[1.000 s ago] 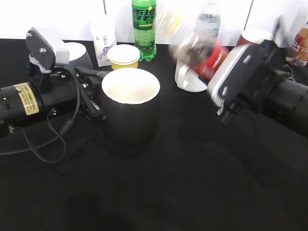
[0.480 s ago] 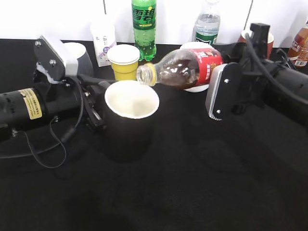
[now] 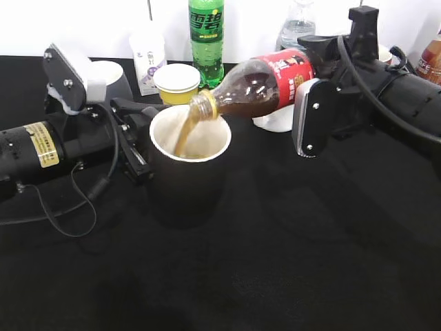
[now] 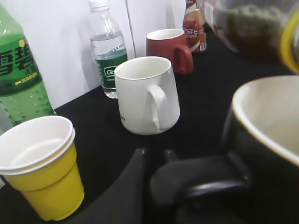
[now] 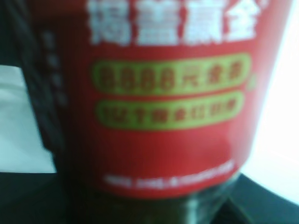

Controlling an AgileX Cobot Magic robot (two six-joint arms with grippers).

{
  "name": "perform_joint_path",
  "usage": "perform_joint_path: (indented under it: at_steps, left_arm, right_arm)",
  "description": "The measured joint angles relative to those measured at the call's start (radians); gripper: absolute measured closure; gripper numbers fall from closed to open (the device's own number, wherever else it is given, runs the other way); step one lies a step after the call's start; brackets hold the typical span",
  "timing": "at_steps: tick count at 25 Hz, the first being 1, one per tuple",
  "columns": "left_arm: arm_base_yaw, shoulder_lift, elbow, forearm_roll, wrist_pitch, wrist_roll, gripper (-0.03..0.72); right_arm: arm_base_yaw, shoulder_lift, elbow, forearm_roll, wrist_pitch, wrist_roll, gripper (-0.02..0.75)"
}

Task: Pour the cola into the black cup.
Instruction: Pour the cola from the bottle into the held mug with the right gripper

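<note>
Cola [image 3: 265, 86] clamped in right claw [image 3: 310, 89], left claw [image 3: 134, 138] gripping black cup [image 3: 187, 172].

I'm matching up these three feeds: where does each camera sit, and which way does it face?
Exterior: raised at the table's front, slanting down at both arms, cola bottle pouring into black cup.
Left wrist: low behind left gripper, whose fingers hold the cup's handle; faces white mug.
Right wrist: pressed against the bottle's red label; no gripper distinguishable.
All three show the bottle.
</note>
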Motion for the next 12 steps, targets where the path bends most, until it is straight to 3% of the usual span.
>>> perform_joint_path:
  at_steps: [12]
  left_arm:
    - [0.000, 0.000, 0.000, -0.005, -0.020, 0.000, 0.629]
  right_arm:
    - [0.000, 0.000, -0.009, -0.001, -0.003, -0.038, 0.363]
